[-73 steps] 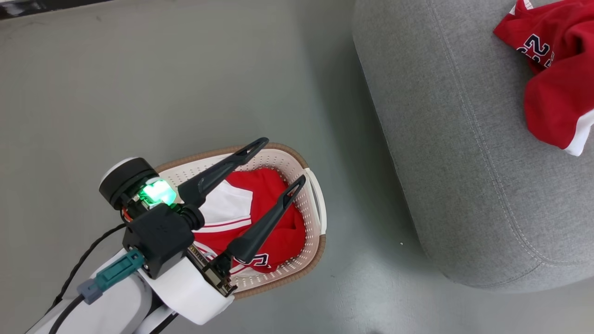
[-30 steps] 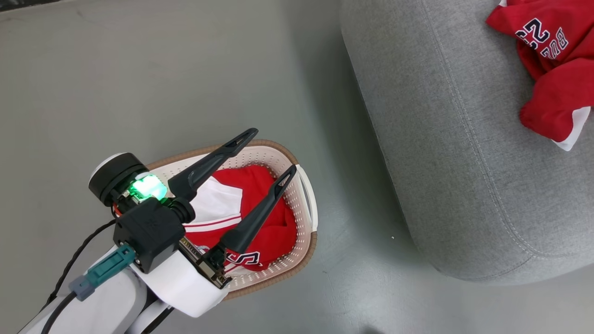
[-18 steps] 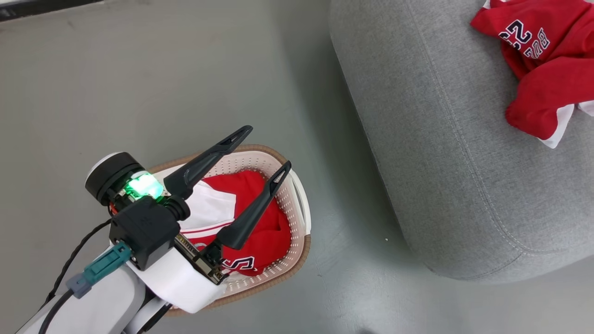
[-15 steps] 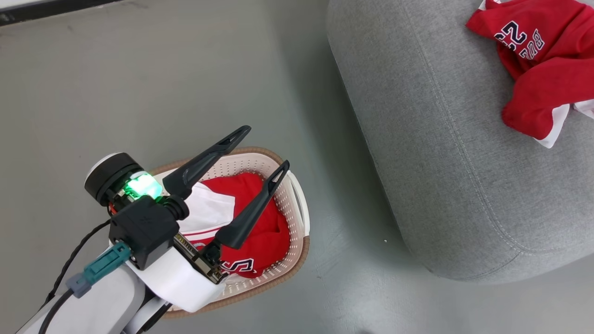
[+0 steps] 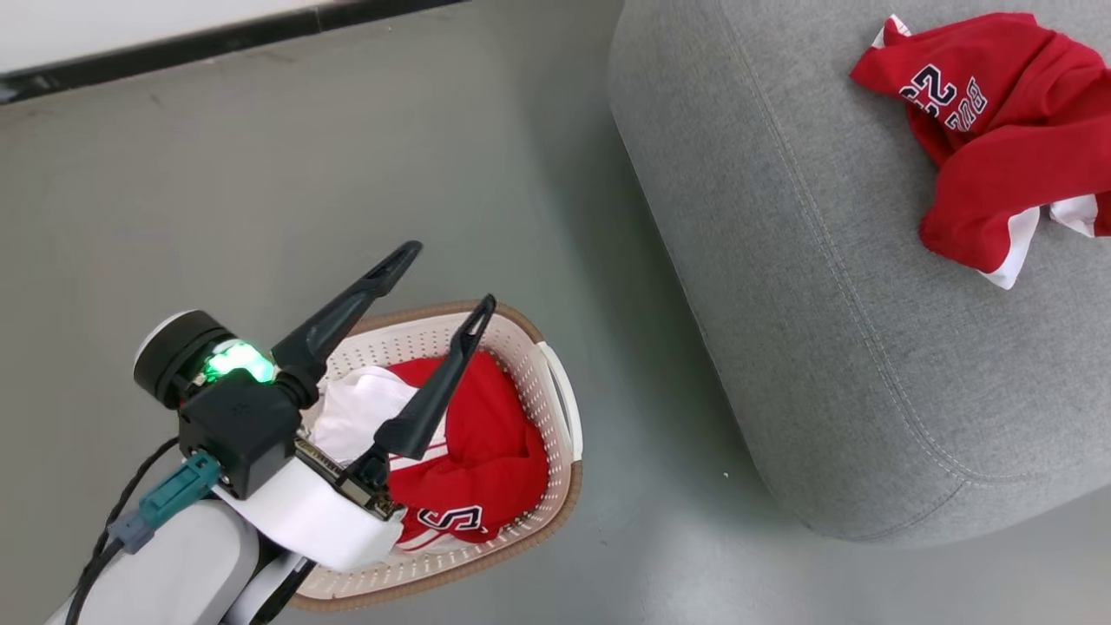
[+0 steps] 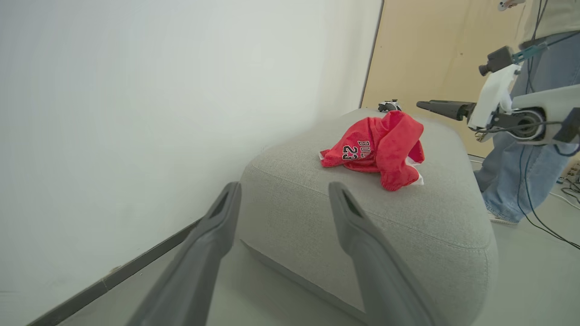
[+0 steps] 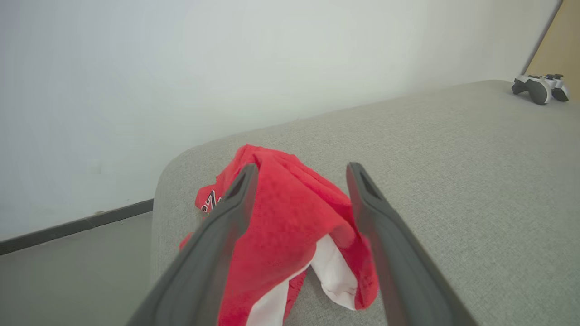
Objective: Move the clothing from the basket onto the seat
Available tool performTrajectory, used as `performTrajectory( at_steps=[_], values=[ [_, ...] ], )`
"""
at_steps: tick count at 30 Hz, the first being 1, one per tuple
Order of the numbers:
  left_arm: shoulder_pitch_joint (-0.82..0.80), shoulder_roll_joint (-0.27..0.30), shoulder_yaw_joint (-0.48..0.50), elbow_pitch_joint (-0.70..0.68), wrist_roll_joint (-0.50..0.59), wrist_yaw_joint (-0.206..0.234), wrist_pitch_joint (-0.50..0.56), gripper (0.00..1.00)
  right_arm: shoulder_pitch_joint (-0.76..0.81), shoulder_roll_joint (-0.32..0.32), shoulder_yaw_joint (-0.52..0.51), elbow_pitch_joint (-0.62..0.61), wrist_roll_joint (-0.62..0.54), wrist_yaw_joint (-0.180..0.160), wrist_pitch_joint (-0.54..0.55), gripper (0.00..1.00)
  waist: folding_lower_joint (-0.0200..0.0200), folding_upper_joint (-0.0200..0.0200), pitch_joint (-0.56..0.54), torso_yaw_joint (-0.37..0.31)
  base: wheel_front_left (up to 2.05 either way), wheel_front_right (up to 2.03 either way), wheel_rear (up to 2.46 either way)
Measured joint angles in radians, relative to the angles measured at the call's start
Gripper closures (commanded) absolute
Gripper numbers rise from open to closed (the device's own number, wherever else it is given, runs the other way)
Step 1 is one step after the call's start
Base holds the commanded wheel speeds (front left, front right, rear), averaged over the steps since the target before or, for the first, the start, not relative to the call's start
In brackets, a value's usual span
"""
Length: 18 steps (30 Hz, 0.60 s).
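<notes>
The cream basket (image 5: 560, 408) stands on the floor with red-and-white clothing (image 5: 490, 443) bunched inside. My left gripper (image 5: 447, 278) hovers open above the basket's far left rim, holding nothing. In the left wrist view the left gripper (image 6: 283, 194) points at the grey seat (image 6: 362, 222). Another red garment (image 5: 989, 130) lies crumpled on the seat (image 5: 825, 260); it is the garment (image 6: 380, 149) seen in the left wrist view. My right gripper (image 7: 301, 174) stands open just over that garment (image 7: 290, 217), not closed on it; the right gripper (image 6: 423, 105) reaches in from the seat's side away from the wall.
A game controller (image 7: 541, 88) rests on the seat's far corner. A person in jeans (image 6: 521, 158) stands beyond the seat, with cables on the floor there. A white wall with a dark baseboard (image 5: 217, 43) runs behind. Grey floor (image 5: 260, 174) surrounds the basket.
The head camera has swung, bringing the baseboard into view. My left gripper has shifted slightly toward the basket's left side and stays open. The clothing lies as before.
</notes>
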<state>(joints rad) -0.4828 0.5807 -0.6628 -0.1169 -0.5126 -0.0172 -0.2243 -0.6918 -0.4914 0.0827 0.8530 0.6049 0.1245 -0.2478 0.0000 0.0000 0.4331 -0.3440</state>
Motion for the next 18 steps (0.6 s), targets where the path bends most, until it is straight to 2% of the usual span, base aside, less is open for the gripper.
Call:
performTrajectory(
  at_steps=[7,13,18],
  values=[
    [0.047,-0.027,0.040,0.039,-0.029,0.031,-0.014,0.00,0.002,0.020,0.024,-0.073,-0.056,0.000,0.000,0.00,0.0000,0.0000,-0.040,0.022,0.00,0.00,0.00],
    [0.085,-0.051,0.097,0.079,-0.045,0.081,-0.023,0.00,0.012,0.029,0.053,-0.110,-0.135,0.000,0.000,0.00,0.0000,0.0000,-0.078,0.051,0.00,0.00,0.00],
    [0.118,-0.058,0.140,0.119,-0.047,0.126,-0.024,0.00,0.013,0.068,0.065,-0.143,-0.181,0.000,0.000,0.00,0.0000,0.0000,-0.110,0.080,0.00,0.00,0.00]
  ],
)
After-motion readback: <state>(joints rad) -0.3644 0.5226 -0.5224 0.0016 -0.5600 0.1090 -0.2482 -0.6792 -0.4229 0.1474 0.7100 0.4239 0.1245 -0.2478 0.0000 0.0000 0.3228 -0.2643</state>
